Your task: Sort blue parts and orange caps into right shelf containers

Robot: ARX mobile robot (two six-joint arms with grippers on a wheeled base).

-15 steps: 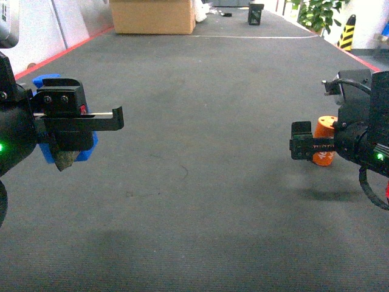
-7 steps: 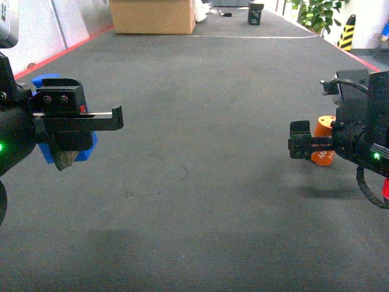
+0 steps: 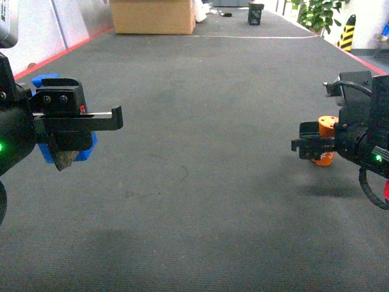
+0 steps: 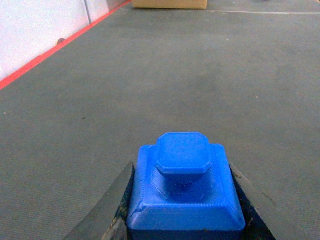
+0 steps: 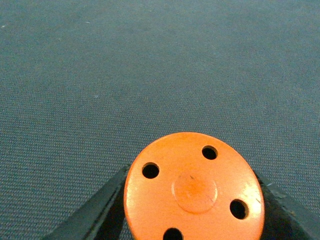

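**A:** Since no crates show in any view, where does the load have to go?

**B:** Only grey floor [image 3: 200,182] lies ahead, with a cardboard box [image 3: 152,16] far off at the back. The shelf is said to be on the right, so I judge the base must turn that way before either arm can unload; the right arm would then be the nearer one.

**A:** What does the left gripper [image 3: 76,137] carry?

**B:** It is clamped on a blue part [image 4: 184,192], which sits between the jaws with its raised stub pointing away from the wrist.

**A:** And the right gripper [image 3: 313,145]?

**B:** It grips an orange cap [image 5: 194,189], flat holed face turned up toward the wrist camera, its axis across the fingers. Both pieces hang clear of the floor.
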